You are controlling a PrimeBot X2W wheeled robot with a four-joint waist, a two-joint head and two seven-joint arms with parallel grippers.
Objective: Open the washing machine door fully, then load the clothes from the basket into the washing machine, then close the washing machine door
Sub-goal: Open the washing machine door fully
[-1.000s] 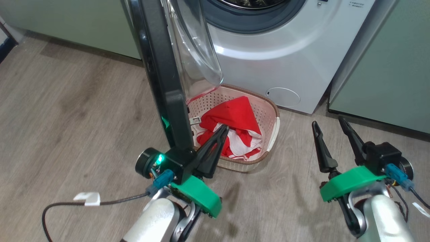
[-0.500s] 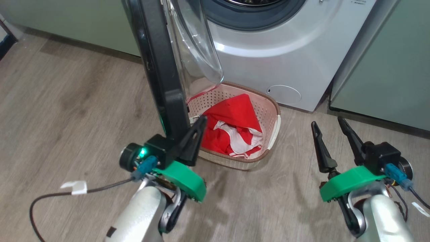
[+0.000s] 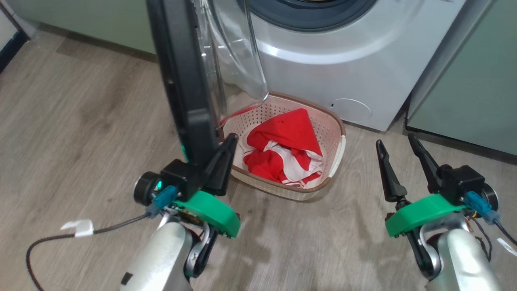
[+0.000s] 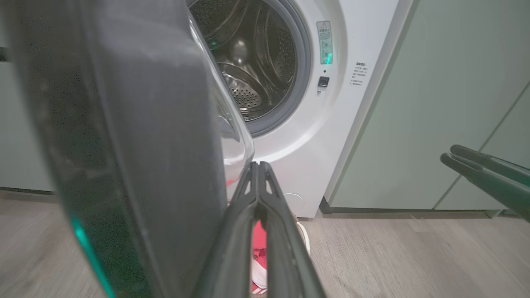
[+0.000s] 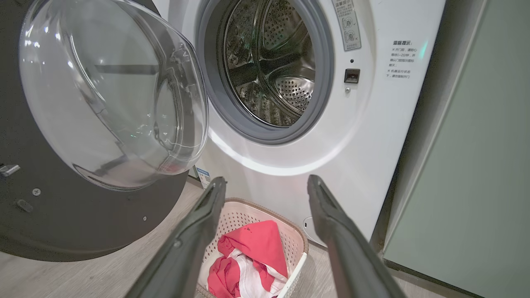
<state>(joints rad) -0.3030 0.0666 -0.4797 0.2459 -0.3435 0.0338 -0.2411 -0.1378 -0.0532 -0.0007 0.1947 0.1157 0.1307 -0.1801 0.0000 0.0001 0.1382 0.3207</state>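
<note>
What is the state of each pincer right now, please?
Left pincer: shut, holding nothing, beside the washing machine door.
Right pincer: open, empty.

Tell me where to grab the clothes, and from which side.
Grip the raised red fold of the clothes, coming down from above on the right: the basket walls block a sideways reach, and the washing machine door overhangs its left. The open right hand looks best placed.

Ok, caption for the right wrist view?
Open right pincer frames the basket of clothes; open door and drum above.
</note>
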